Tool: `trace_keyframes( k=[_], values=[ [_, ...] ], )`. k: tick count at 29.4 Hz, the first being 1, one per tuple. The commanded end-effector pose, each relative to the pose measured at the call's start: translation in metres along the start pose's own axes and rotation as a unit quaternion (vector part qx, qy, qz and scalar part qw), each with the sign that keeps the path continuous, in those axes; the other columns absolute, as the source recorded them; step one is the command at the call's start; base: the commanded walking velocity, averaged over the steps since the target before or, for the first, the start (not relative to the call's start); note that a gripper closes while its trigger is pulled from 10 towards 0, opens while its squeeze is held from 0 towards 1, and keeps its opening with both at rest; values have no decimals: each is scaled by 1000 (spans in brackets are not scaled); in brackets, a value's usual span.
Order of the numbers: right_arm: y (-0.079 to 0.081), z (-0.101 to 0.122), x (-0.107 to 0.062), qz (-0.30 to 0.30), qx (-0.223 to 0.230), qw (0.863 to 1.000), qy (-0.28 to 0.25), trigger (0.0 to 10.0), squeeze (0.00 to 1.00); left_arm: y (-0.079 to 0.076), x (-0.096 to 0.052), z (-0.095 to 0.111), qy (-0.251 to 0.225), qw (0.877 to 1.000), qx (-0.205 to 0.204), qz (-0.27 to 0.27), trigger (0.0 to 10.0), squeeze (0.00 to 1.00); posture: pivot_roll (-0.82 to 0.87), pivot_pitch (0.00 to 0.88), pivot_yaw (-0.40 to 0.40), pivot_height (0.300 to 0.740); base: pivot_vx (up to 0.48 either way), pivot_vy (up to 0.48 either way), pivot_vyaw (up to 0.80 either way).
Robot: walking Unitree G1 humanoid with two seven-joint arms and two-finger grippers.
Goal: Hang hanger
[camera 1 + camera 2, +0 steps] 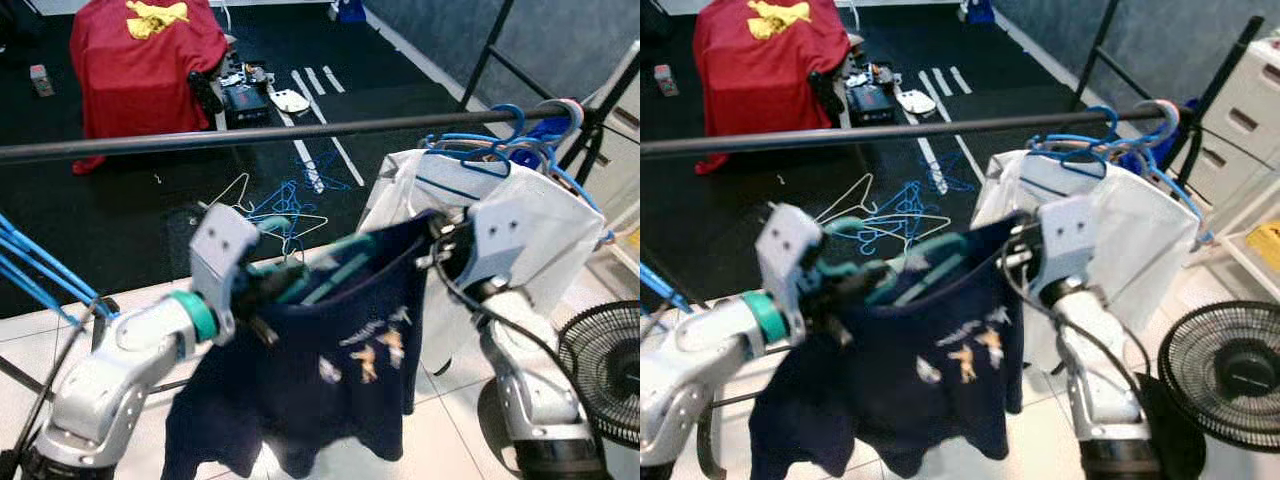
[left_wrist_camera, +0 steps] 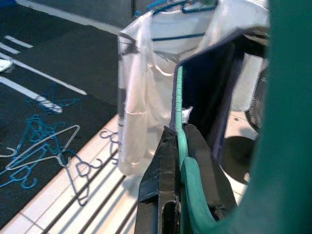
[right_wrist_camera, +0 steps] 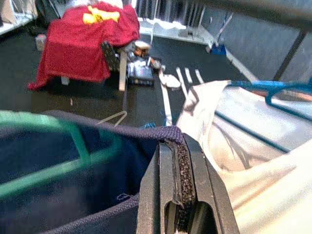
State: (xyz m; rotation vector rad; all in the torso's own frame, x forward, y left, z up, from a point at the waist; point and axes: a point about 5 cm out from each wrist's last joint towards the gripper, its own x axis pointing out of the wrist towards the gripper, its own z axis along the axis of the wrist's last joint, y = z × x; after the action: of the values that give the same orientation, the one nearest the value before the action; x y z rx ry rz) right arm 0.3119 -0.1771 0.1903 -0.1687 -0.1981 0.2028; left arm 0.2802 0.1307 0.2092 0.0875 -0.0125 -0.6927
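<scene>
A green hanger (image 1: 318, 272) carries a navy T-shirt (image 1: 330, 380) with small printed figures, held up just below the black clothes rail (image 1: 260, 133). My left gripper (image 2: 178, 146) is shut on the green hanger's arm. My right gripper (image 3: 178, 146) is shut on the navy T-shirt's collar edge at the shirt's right side. A white shirt (image 1: 520, 215) on a blue hanger (image 1: 480, 145) hangs on the rail just behind my right arm.
Several blue and white hangers (image 1: 285, 205) lie on the black mat beyond the rail. A red cloth (image 1: 140, 60) covers a stand at the back. A black fan (image 1: 605, 370) stands at the lower right. White drawers (image 1: 1250, 105) stand by the right wall.
</scene>
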Motion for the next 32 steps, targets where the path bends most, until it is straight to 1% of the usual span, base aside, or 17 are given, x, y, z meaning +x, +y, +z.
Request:
trace_keyframes(
  k=[1, 6, 8, 9, 10, 11, 14, 15, 16, 17, 19, 20, 22, 23, 24, 27, 32],
  values=[
    [1, 2, -1, 2, -1, 1000, -5, 0, 0, 5, -1, -1, -1, 1000, 1, 13, 10000, 0, -35, 89, 25, 740, 0, 0, 0],
    [7, -2, -3, 8, 6, 1000, 0, 0, 0, 10, -8, 5, -14, 1000, -12, 12, 10000, 0, -23, 88, 18, 740, 0, 0, 0],
    [11, -4, -1, 14, 9, 1000, 2, 0, 0, 7, -16, 8, -23, 999, -28, -10, 10000, 0, -11, 86, 7, 740, 0, 0, 0],
    [13, -5, 4, 22, 10, 1000, 2, 0, 0, 0, -29, 10, -26, 997, -39, -58, 10000, 0, 15, 85, -20, 740, 0, 0, 0],
    [13, -5, 4, 22, 10, 1000, 2, 0, 0, 0, -29, 10, -26, 997, -39, -58, 10000, 0, 15, 85, -20, 740, 0, 0, 0],
    [15, -5, 11, 33, 10, 999, 2, 0, 0, -8, -42, 9, -15, 994, -38, -98, 10000, 0, 31, 85, -37, 740, 0, 0, 0],
    [17, -3, 21, 47, 11, 999, -2, 0, 0, -12, -53, 6, -1, 993, -28, -114, 10000, 0, 54, 84, -58, 740, 0, 0, 0],
    [21, 0, 31, 65, 12, 998, -6, 0, 0, -12, -58, 5, 5, 995, -21, -98, 10000, 0, 72, 83, -75, 740, 0, 0, 0],
    [21, 0, 31, 65, 12, 998, -6, 0, 0, -12, -58, 5, 5, 995, -21, -98, 10000, 0, 72, 83, -75, 740, 0, 0, 0],
    [28, 3, 40, 86, 14, 996, -10, 0, 0, -6, -57, 6, -4, 998, -14, -54, 10000, 0, 86, 81, -90, 740, 0, 0, 0],
    [28, 3, 40, 86, 14, 996, -10, 0, 0, -6, -57, 6, -4, 998, -14, -54, 10000, 0, 86, 81, -90, 740, 0, 0, 0],
    [35, 5, 46, 105, 16, 994, -11, 0, 0, 0, -55, 10, -24, 1000, -13, -11, 10000, 0, 95, 77, -99, 740, 0, 0, 0],
    [35, 5, 46, 105, 16, 994, -11, 0, 0, 0, -55, 10, -24, 1000, -13, -11, 10000, 0, 95, 77, -99, 740, 0, 0, 0],
    [43, 4, 48, 126, 23, 992, -7, 0, 0, 2, -51, 14, -44, 999, -15, 16, 10000, 0, 99, 74, -103, 740, 0, 0, 0],
    [43, 4, 48, 126, 23, 992, -7, 0, 0, 2, -51, 14, -44, 999, -15, 16, 10000, 0, 99, 74, -103, 740, 0, 0, 0],
    [59, -3, 44, 162, 32, 986, 3, 0, 0, -2, -44, 25, -76, 997, -10, 32, 10000, 0, 104, 66, -87, 740, 0, 0, 0],
    [66, -4, 40, 172, 35, 985, 3, 0, 0, -1, -40, 29, -84, 996, -6, 38, 10000, 0, 95, 60, -72, 740, 0, 0, 0]
  ],
)
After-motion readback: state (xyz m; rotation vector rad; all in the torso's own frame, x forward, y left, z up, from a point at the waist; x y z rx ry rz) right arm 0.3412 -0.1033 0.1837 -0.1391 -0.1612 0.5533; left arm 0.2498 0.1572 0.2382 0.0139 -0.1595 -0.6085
